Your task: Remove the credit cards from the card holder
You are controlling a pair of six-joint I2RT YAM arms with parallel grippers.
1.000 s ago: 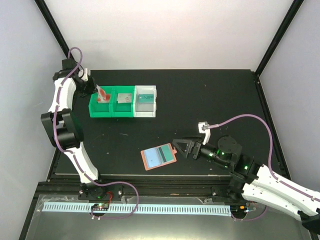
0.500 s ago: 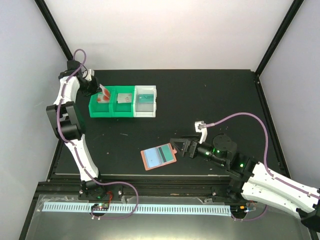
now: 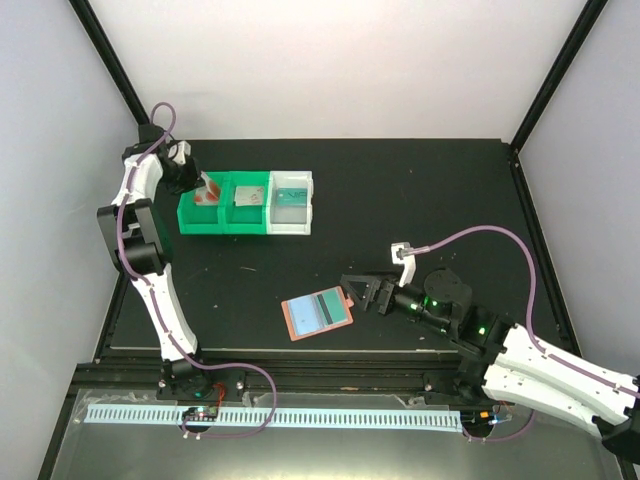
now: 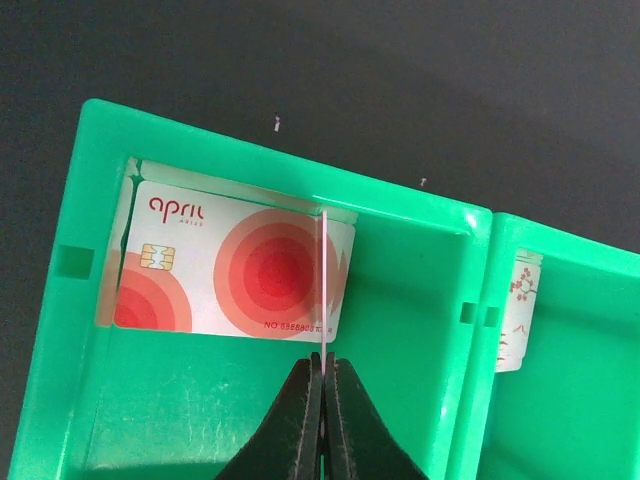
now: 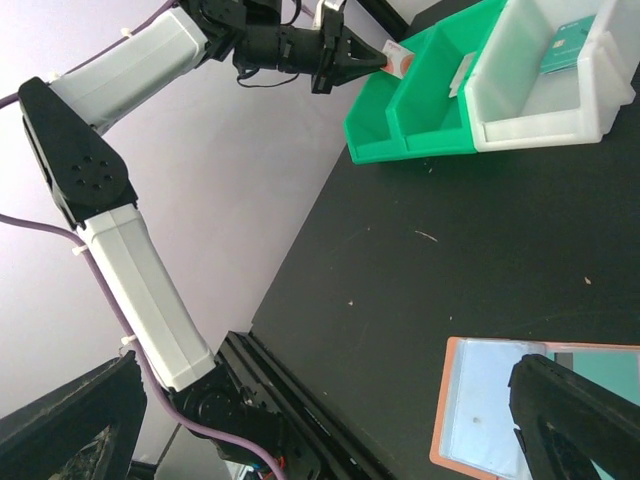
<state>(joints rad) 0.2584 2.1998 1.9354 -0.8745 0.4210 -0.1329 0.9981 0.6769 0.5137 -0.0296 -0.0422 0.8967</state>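
You are looking at a robotics lab cell: a matte black surface point(image 3: 420, 190) boxed in by black frame posts point(image 3: 557, 75) and plain pale panels point(image 3: 330, 70), two white arms point(image 3: 540, 368) bolted at its near edge, purple cables point(image 3: 490, 233) looping off them, and a slotted white cable duct point(image 3: 300, 416) along the front.

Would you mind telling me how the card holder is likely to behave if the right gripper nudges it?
The card holder lies flat on the table, so it would probably slide rather than tip. It looks thin, likely light, so it may skid away from the open right gripper. Its teal card could shift too.
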